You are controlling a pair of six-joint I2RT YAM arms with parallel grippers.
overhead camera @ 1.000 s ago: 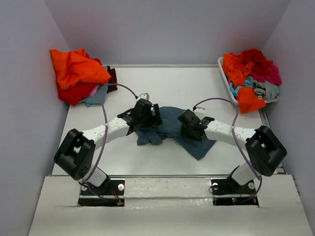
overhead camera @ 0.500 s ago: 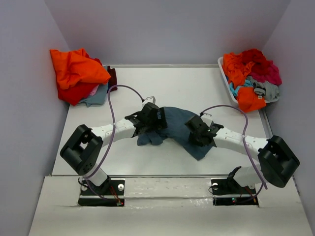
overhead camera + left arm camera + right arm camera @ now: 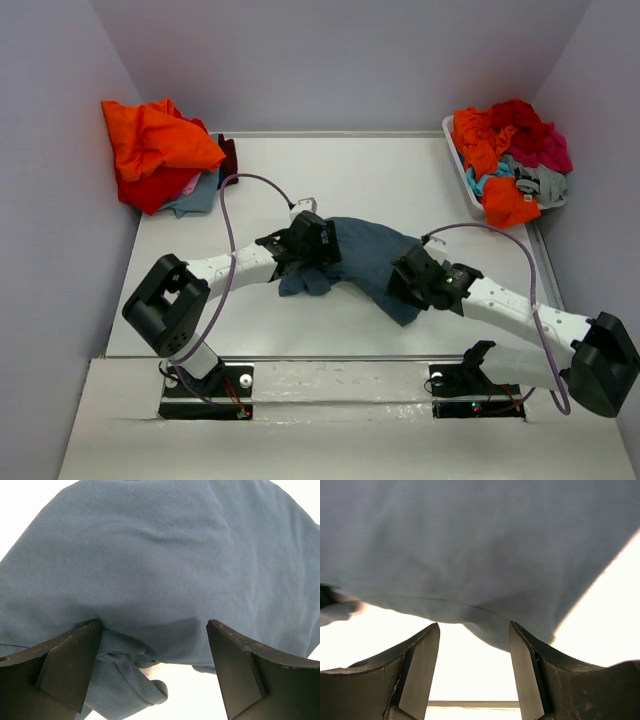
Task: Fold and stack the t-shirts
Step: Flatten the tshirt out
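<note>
As judged from the crumpled lie of the slate-blue t-shirt at the middle of the table, assessed as the spreading step, ahead of any fold: no crease line set, nothing of this garment stacked. Found the left gripper low over the shirt's left part, jaws wide apart and clamped on nothing, with smooth cloth filling the wrist view beyond the tips and a bunched, rolled edge lower in that view, in the gap between the fingers. Found the right gripper at the shirt's near right corner, jaws likewise apart, bare table showing between them; hem just beyond the tips, not yet between the fingers. Contact between tips and cloth: cannot tell from any view. Next move judged to call for closing each pair of jaws on a single layer at opposite edges, then drawing outward to flatten; risk of pinching a doubled layer on the left, at the bunched part. Also recorded: heap of orange and red shirts at the far left corner, and further shirts in the basket at far right, both well apart from the grippers.
</note>
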